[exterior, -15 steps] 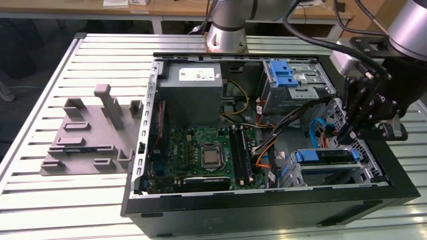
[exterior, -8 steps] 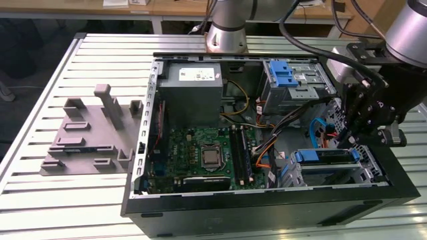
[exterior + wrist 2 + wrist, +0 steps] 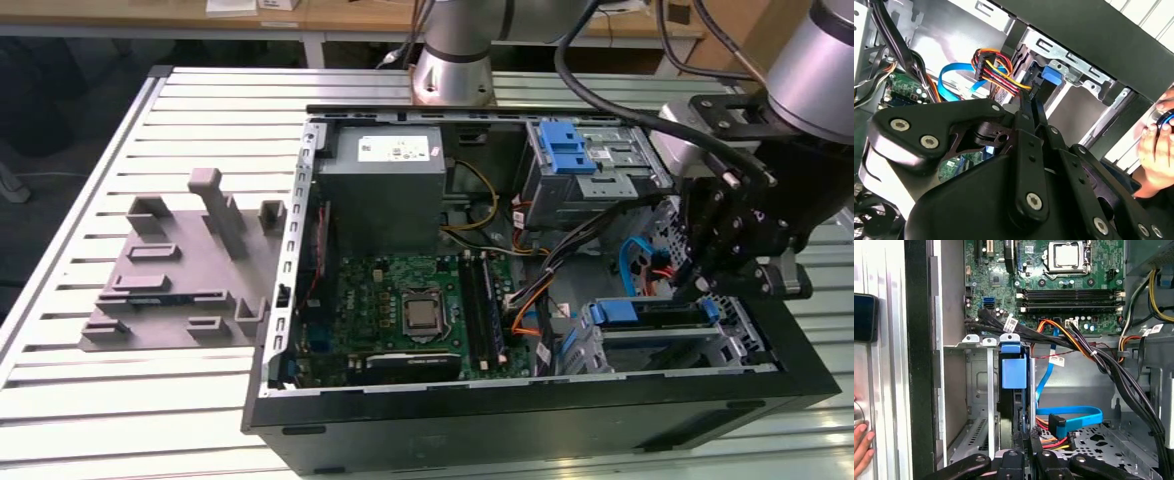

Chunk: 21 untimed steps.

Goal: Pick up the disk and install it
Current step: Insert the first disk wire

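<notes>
Open PC case (image 3: 534, 425) lying on its side on the slatted aluminium table (image 3: 120, 400), with the motherboard (image 3: 387, 300) facing up, so I'll place everything off that.

The disk (image 3: 654, 312) is already sitting in the lower drive bay (image 3: 674, 352), off to the exterior view's right of the motherboard and in the case's near corner. In the first wrist view you see the disk (image 3: 1014, 372) edge-on, standing upright between the bay's metal walls (image 3: 979, 390), with its blue carrier tab pointing toward the motherboard (image 3: 1054, 295). In the second wrist view the same blue tab (image 3: 1051, 77) pokes out just past the fingertips.

The gripper (image 3: 701, 288) hangs right over that bay. Its jaws are drawn almost together in both wrist views (image 3: 1033, 100) (image 3: 1026, 434), with the tips right at the disk's end. I honestly can't tell if they're pinching the carrier edge or just resting against it.

Other stuff:
- The grey power supply (image 3: 387, 190) is just behind the motherboard.
- A second drive cage with a blue latch (image 3: 587, 165) is behind the motherboard too, toward the exterior view's right.
- A flat blue data cable (image 3: 1074, 414) loops beside the bay.
- A grey fixture block (image 3: 174, 270) sits outside the case, well to the exterior view's left of the motherboard.
- A person's hand (image 3: 860, 450) is outside the case wall.
</notes>
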### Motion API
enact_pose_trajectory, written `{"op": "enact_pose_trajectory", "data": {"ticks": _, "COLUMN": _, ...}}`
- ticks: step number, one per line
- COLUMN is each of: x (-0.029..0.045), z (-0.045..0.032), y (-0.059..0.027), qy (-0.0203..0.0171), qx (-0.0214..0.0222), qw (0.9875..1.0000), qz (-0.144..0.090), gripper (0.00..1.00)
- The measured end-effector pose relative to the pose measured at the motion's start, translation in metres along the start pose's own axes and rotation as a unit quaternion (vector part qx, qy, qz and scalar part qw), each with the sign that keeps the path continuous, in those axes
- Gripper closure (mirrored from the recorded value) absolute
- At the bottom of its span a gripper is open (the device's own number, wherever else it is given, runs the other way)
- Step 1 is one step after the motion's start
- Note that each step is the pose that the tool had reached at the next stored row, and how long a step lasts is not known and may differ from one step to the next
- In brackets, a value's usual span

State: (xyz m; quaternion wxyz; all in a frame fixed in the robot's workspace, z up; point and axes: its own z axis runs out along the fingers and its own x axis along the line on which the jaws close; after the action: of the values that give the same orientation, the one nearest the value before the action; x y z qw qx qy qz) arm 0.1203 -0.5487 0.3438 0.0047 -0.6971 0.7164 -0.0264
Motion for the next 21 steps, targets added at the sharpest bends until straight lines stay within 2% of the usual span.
{"op": "enact_pose_trajectory", "data": {"ticks": 4, "x": 0.001, "z": 0.0023, "y": 0.0018, "qy": -0.0012, "qx": 0.0055, "qw": 1.0, "qz": -0.004, "gripper": 0.84}}
{"op": "enact_pose_trajectory", "data": {"ticks": 10, "x": 0.0022, "z": 0.004, "y": 0.0044, "qy": -0.0041, "qx": 0.009, "qw": 0.9999, "qz": -0.007, "gripper": 0.84}}
{"op": "enact_pose_trajectory", "data": {"ticks": 18, "x": 0.0023, "z": 0.0065, "y": 0.0083, "qy": -0.0052, "qx": 0.0163, "qw": 0.9998, "qz": -0.007, "gripper": 0.84}}
{"op": "enact_pose_trajectory", "data": {"ticks": 21, "x": 0.0022, "z": 0.0068, "y": 0.0086, "qy": -0.0052, "qx": 0.0174, "qw": 0.9998, "qz": -0.007, "gripper": 0.84}}
